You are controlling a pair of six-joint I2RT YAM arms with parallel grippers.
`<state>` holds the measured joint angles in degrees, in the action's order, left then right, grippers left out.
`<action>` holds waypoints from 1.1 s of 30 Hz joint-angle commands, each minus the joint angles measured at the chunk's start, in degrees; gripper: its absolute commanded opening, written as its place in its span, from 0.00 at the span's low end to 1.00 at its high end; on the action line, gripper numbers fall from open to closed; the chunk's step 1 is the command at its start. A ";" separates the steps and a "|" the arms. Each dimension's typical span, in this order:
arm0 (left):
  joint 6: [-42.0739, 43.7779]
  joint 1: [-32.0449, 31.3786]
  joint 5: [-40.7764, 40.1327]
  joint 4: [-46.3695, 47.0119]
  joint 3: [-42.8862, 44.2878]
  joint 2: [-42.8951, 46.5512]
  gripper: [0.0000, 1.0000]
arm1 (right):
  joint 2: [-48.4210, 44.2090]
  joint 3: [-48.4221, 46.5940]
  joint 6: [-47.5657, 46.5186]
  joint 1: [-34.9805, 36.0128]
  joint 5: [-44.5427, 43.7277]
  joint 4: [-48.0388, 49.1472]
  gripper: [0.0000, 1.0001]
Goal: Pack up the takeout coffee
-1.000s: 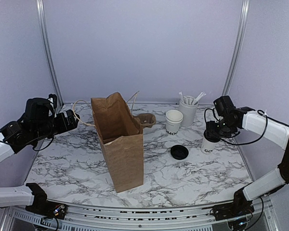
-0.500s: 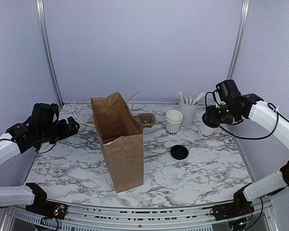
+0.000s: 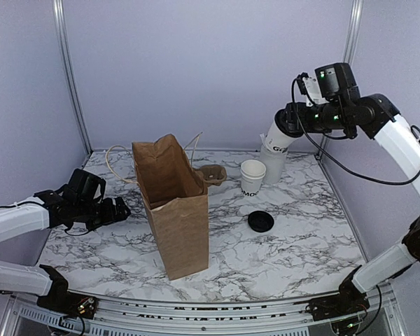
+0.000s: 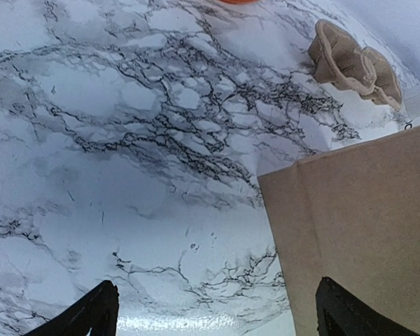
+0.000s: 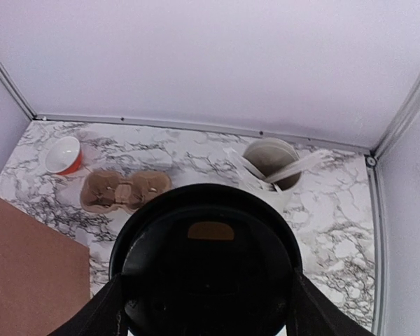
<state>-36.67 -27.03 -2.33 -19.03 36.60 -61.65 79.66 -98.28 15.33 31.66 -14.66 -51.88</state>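
White cup (image 3: 276, 144), capped with a black lid (image 5: 206, 273), hangs high over the rear right of the table (image 3: 301, 245). It is clamped near its top in the right gripper (image 3: 289, 120) and tilted, base down and to the left, above the stirrer cup (image 5: 269, 159). The bag (image 3: 178, 224) stands upright at centre, well apart from the cup, with a creased, uneven mouth. The left gripper (image 3: 119, 208) sits low beside the bag's left face, fingers (image 4: 98, 315) spread wide and holding nothing; the bag appears unsupported.

Probable faults from here:

- **Slip:** the cup is tilted and held only by its upper rim zone. A fast swing toward the bag may rotate it in the jaws or loosen the lid.
- **Snag:** the bag mouth is narrow and crumpled. A cup base arriving off-centre may catch the rim and fold it inward.
- **Tip-over:** with nothing holding the bag, a push on its rim may topple it toward the second cup (image 3: 252, 178), the loose lid (image 3: 260, 222) or the carrier (image 3: 211, 173).
- **Drop:** release above the mouth while tilted may land the cup on its side.

Level the cup and brace the bag before lowering.
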 commanded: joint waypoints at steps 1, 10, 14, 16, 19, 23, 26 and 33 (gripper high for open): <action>0.09 -1.28 3.55 4.57 -2.68 -2.49 0.99 | 4.92 -12.06 -2.26 4.99 -0.87 -2.77 0.65; -1.16 -7.94 3.16 8.05 -4.36 -7.89 0.99 | 14.84 -32.91 -5.38 13.96 -1.01 -3.21 0.66; -1.49 -9.87 2.79 8.71 -4.35 -9.10 0.99 | 15.53 -34.46 -6.23 17.57 -0.40 0.57 0.66; -1.64 -10.69 2.72 8.97 -4.26 -9.63 0.99 | 15.44 -34.49 -6.77 19.59 -0.11 2.77 0.66; -1.92 -11.38 2.76 9.35 -4.17 -10.59 0.99 | 15.44 -34.28 -7.81 22.63 0.53 6.25 0.66; -2.33 -14.27 2.74 9.88 -4.16 -11.84 0.99 | 16.06 -34.41 -9.43 26.42 0.91 10.17 0.67; -2.67 -15.15 2.80 10.45 -4.17 -12.70 0.98 | 16.83 -34.44 -10.19 28.53 1.78 12.15 0.68; -3.23 -16.54 3.24 12.01 -3.84 -14.21 0.98 | 20.20 -34.15 -8.92 30.28 6.26 12.48 0.68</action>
<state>-39.27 -42.83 0.54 -8.93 32.84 -74.87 97.54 -130.72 6.00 61.17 -11.55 -41.39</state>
